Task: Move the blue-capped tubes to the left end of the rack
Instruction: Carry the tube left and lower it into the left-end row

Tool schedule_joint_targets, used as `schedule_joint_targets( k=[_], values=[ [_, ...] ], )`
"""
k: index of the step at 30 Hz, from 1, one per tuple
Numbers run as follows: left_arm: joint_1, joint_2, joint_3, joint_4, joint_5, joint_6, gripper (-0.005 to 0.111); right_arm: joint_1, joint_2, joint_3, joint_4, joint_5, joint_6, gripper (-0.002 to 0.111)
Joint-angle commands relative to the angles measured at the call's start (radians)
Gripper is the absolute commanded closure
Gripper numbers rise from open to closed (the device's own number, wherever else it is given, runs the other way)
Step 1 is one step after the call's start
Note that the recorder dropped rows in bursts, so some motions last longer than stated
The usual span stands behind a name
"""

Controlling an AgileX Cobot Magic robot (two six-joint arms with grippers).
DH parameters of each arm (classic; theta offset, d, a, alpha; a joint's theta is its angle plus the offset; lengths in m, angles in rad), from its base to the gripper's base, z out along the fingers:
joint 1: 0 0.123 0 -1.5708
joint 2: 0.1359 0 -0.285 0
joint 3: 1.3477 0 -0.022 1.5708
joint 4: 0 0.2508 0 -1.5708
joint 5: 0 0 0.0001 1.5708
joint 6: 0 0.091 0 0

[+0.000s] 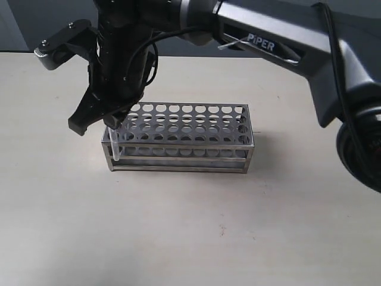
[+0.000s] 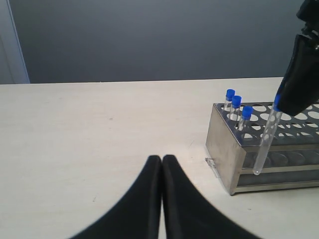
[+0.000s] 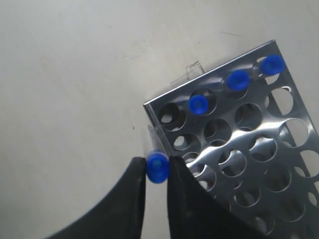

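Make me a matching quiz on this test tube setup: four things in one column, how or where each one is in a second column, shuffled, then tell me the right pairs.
Column one
1. left gripper
2. right gripper
3. held tube
4. three other tubes

Column two
A. standing in holes along one end of the rack
B. shut, holding nothing
C. shut on a blue cap
D. hanging just outside the rack's corner, not in a hole

Pairs: 1-B, 2-C, 3-D, 4-A
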State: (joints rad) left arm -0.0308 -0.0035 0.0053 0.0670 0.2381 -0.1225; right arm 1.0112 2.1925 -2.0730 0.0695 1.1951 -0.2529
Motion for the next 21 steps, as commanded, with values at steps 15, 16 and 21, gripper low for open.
schedule_joint_targets(
  k=[15,16,21],
  values=[
    [-0.004,0.003,-0.005,0.001,-0.007,-0.001,0.106,0.001,-0.013,-0.147,-0.055,0.026,0.016,0.109],
    [-0.004,0.003,-0.005,0.001,-0.007,-0.001,0.106,0.001,-0.008,-0.147,-0.069,0.026,0.021,0.109],
    [-0.004,0.003,-0.005,0.001,-0.007,-0.001,0.106,-0.012,0.047,-0.145,-0.06,0.026,0.021,0.109]
  ],
)
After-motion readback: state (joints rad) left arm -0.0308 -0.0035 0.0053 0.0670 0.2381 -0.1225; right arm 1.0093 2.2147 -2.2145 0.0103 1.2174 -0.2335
